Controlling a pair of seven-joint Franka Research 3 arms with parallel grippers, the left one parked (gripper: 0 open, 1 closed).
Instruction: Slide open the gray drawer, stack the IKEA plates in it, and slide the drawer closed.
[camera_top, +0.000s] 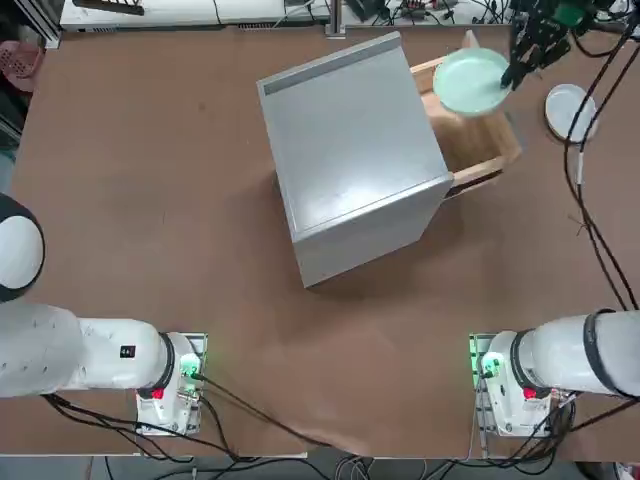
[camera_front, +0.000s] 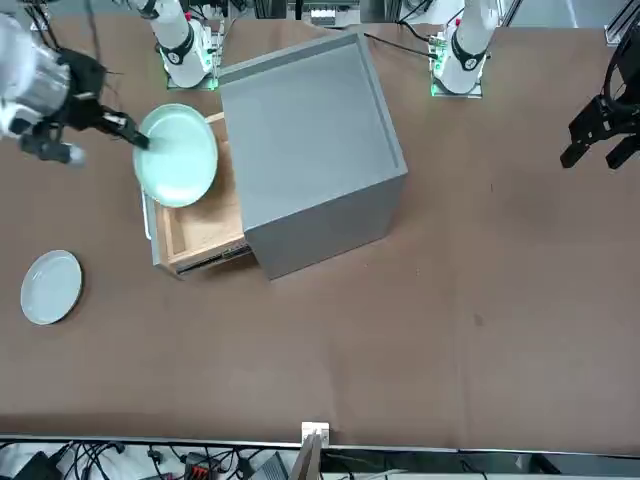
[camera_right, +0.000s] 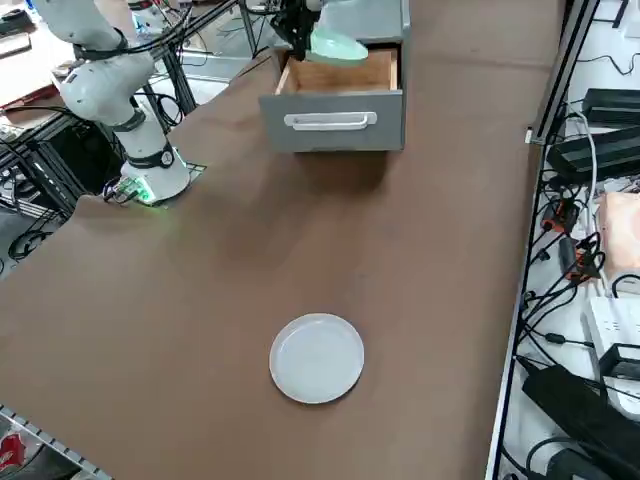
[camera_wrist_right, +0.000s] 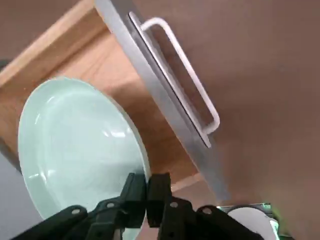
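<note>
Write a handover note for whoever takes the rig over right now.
Right gripper: shut on the rim of the mint green plate, holding it over the open drawer.
Gray-white plate: flat on the table, out beyond the drawer's handle.
Done: drawer open, mint plate picked up.
Left: lower the mint plate in, stack the gray-white one with it, slide the drawer closed.

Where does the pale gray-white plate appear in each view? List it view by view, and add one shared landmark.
Top view: upper right, under black cables.
Front view: left side, on the brown tabletop.
Right side view: below centre, alone on the tabletop.
Right wrist view: not in it.
Shared landmark: the mint green plate, pinched in the right gripper over the open gray drawer.
</note>
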